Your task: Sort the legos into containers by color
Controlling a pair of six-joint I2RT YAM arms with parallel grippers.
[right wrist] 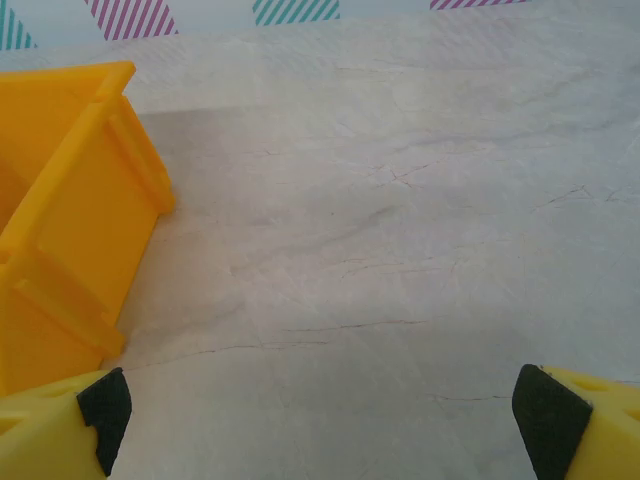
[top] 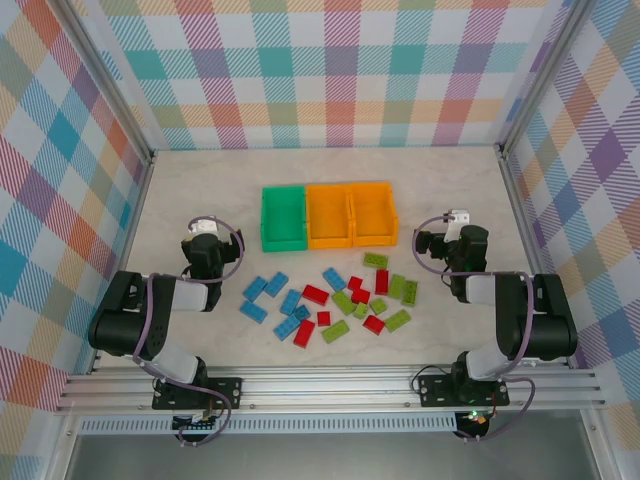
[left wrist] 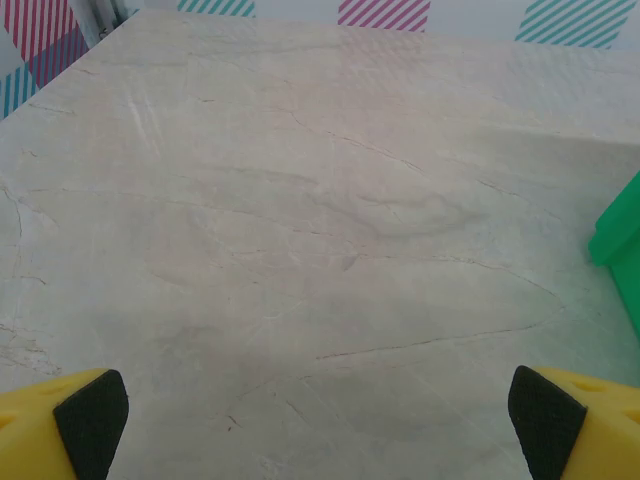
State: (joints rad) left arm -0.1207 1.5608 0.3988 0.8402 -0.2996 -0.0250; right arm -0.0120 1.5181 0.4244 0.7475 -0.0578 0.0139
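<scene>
About two dozen small flat studded plastic lego bricks lie loose on the pale marble-patterned tabletop. They sit between the two arms and just in front of three open-topped rectangular plastic bins standing in a touching row: a green bin on the left, then a middle orange bin and a right orange bin. All three look empty, so sorting appears not yet begun. The blue bricks cluster mostly to the left, the red bricks in the middle and the lime-green bricks mostly to the right, with some mixing at the centre. The left end effector hovers over bare tabletop beside the green bin, its jaws spread wide and holding nothing. The right end effector hangs just beside the right orange bin, equally wide and empty. The bricks are probably very light, rigid and smooth-sided, so they could skid or tip if nudged. A pinch from above across a brick's short width seems best. It is likely easier to start with outlying bricks, since those crowded at the centre leave little room for the fingers.
</scene>
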